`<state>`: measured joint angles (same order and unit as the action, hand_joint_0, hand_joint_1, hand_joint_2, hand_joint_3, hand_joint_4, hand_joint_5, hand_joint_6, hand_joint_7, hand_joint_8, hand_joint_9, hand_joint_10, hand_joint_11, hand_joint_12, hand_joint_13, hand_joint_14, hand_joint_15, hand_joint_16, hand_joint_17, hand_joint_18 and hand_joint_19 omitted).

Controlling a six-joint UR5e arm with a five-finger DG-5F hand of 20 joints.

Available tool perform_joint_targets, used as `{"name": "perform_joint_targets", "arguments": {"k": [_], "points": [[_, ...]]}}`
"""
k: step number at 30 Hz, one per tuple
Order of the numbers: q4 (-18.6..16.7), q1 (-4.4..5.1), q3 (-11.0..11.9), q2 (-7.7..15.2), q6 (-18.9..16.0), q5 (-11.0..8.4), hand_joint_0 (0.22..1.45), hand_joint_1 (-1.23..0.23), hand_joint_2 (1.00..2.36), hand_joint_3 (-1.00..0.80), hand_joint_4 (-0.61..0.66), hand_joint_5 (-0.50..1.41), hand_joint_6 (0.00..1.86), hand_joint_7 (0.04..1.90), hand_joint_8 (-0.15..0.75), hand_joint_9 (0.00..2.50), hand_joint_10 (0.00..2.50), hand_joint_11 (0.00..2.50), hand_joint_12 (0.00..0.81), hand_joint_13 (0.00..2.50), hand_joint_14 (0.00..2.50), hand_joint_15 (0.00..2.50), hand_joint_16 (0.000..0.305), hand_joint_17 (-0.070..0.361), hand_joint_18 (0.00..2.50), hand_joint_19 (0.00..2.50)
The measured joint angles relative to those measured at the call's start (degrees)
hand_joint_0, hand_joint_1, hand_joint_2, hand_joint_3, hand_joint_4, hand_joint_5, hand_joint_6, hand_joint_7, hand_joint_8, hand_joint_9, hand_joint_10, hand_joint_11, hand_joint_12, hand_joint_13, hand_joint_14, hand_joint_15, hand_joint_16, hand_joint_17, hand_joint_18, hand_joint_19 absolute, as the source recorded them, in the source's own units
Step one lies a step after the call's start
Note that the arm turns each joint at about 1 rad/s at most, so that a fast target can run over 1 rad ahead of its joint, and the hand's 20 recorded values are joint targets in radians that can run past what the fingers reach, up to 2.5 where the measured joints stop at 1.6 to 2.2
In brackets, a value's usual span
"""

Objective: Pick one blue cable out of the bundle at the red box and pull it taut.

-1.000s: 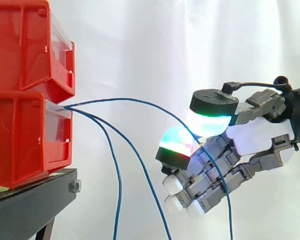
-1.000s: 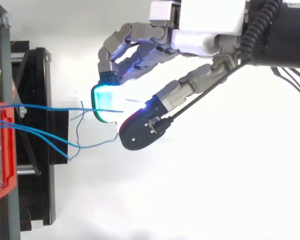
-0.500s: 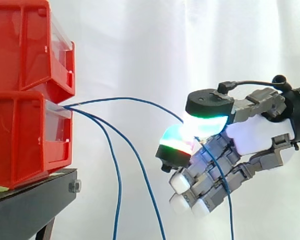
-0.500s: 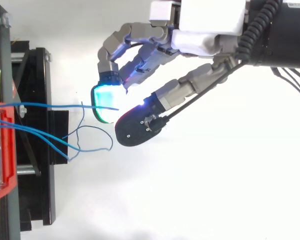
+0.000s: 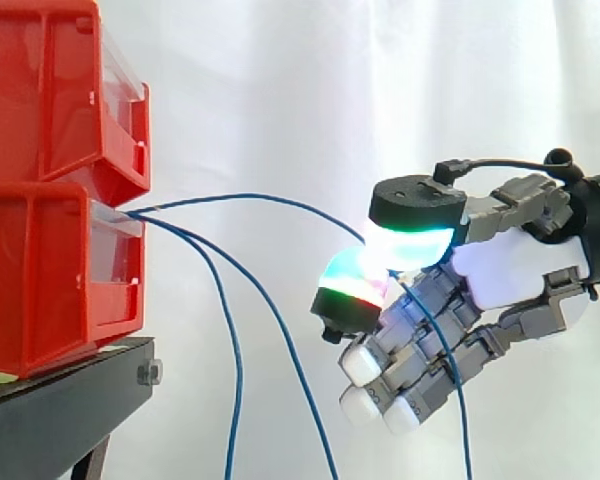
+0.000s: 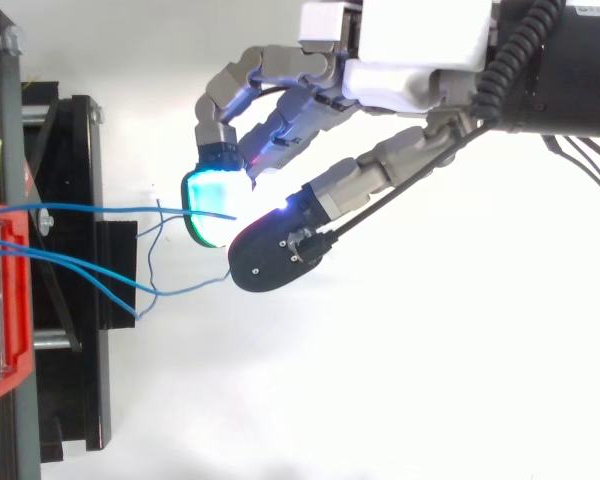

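Three thin blue cables come out of the lower red box (image 5: 40, 270) at the left. The topmost blue cable (image 5: 260, 198) arcs rightwards and runs in between the glowing thumb pad (image 5: 412, 243) and a finger pad (image 5: 352, 285) of my hand (image 5: 510, 275), then hangs down in front of the curled fingers. It sags in a bow, not straight. In the top view this cable (image 6: 110, 209) ends at the cyan pad, with the hand (image 6: 420, 50) coming in from the upper right. Thumb and finger pinch the cable.
Two other blue cables (image 5: 235, 370) droop from the box toward the floor, left of the hand. A second red box (image 5: 50, 90) sits on top of the lower one. Both rest on a black stand (image 5: 60, 400). A white curtain hangs behind.
The thumb has closed in toward the finger pad over the cable and the other fingers curled slightly. The loose cable ends below have swung about. The boxes stayed still.
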<state>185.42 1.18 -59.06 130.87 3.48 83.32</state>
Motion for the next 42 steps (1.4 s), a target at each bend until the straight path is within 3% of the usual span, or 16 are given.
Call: {"name": "perform_joint_targets", "arguments": {"k": [26, 42], "points": [[0.02, 0.01, 0.01, 0.0, -0.04, 0.0, 0.55, -0.56, 1.0, -0.42, 0.11, -0.13, 0.9, 1.05, 0.336, 0.8, 0.01, 0.42, 0.328, 0.58, 0.01, 0.28, 0.048, 0.107, 0.46, 0.29], [0.02, -0.01, 0.01, 0.01, -0.05, 0.0, 0.58, -0.61, 1.01, -0.42, 0.12, -0.12, 0.89, 1.08, 0.337, 0.83, 0.01, 0.43, 0.323, 0.61, 0.01, 0.28, 0.047, 0.105, 0.5, 0.28]]}}
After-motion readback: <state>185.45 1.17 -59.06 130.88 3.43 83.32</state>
